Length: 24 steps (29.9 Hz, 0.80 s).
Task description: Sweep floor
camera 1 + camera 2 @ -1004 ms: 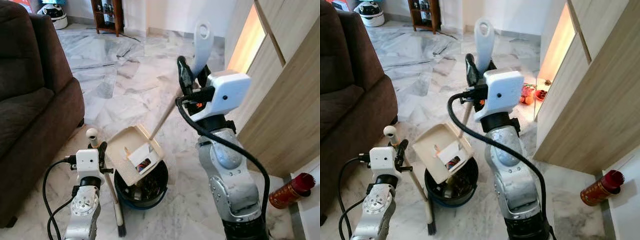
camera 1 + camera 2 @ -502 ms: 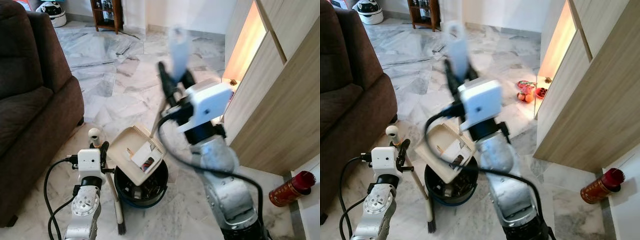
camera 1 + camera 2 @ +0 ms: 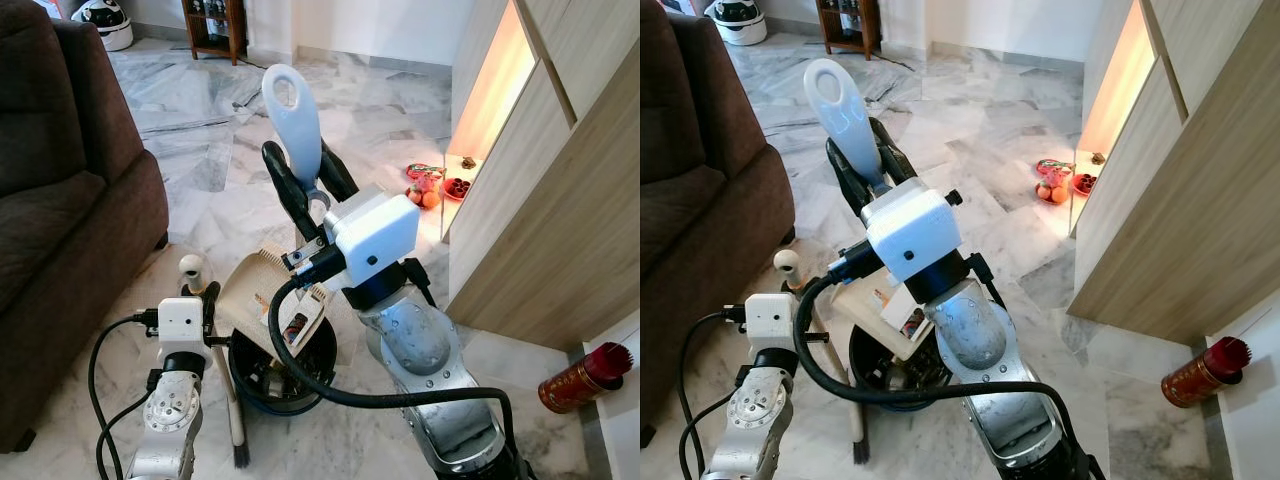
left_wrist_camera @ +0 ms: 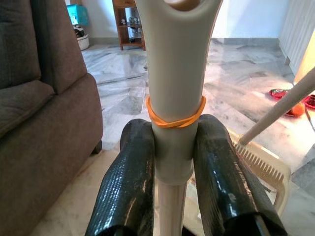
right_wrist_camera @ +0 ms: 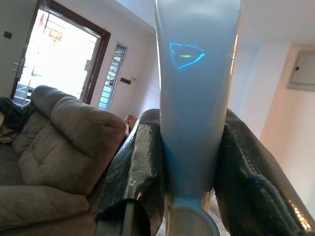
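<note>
Gripping the pale blue dustpan handle [image 3: 292,110] between its two black fingers, the right gripper [image 3: 300,190] is closed tight on both sides of it, with the handle's looped end rising above the fingertips and the cream dustpan [image 3: 268,295] tipped over the dark bin [image 3: 285,370] on the marble floor [image 3: 230,150]. The left gripper [image 4: 172,162] is likewise clamped on the cream broom handle [image 4: 175,88], which stands upright between its fingers just below an orange rubber band [image 4: 174,118], the broom beside the bin near the brown sofa [image 3: 60,200].
</note>
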Available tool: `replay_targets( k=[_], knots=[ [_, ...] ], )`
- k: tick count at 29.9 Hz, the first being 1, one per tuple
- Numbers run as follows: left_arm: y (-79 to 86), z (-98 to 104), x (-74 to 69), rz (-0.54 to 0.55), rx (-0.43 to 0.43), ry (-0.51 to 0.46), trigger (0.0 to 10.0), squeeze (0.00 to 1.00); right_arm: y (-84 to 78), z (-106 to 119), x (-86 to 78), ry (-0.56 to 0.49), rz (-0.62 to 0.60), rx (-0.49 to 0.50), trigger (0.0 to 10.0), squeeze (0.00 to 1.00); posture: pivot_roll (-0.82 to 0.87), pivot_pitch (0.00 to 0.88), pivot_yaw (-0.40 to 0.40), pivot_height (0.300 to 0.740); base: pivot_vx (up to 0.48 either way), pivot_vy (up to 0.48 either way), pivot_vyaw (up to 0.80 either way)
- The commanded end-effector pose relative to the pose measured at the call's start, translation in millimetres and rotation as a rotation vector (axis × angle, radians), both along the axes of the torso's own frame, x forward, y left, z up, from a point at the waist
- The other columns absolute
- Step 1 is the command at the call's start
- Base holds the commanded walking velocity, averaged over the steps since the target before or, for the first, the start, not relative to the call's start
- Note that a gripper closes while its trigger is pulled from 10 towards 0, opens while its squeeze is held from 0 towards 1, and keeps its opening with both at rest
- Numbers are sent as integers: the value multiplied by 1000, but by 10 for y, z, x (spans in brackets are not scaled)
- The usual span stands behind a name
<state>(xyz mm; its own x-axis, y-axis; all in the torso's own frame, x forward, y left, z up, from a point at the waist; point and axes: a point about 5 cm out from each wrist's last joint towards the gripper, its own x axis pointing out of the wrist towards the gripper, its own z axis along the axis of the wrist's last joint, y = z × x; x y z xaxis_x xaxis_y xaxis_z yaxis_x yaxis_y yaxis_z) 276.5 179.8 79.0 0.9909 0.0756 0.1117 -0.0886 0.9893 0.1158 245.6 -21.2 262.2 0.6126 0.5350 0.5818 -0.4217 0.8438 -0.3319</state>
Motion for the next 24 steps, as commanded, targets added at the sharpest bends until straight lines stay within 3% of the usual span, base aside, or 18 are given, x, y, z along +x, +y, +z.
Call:
replay_targets(
  k=[1, 12, 24],
  knots=[
    [-16, 60, -8, -16, 18, -36, 10000, 0, 4, 181, -152, -131, 26, 25, 10000, 0, 95, 126, -35, 740, 0, 0, 0],
    [-29, 57, -9, -25, 29, -35, 10000, 0, 30, 161, -165, -151, 20, -5, 10000, 0, 96, 127, -34, 740, 0, 0, 0],
    [-47, 49, -11, -32, 35, -35, 10000, 0, -30, 123, -81, -171, -79, -40, 10000, 0, 96, 117, -38, 740, 0, 0, 0]
  ],
)
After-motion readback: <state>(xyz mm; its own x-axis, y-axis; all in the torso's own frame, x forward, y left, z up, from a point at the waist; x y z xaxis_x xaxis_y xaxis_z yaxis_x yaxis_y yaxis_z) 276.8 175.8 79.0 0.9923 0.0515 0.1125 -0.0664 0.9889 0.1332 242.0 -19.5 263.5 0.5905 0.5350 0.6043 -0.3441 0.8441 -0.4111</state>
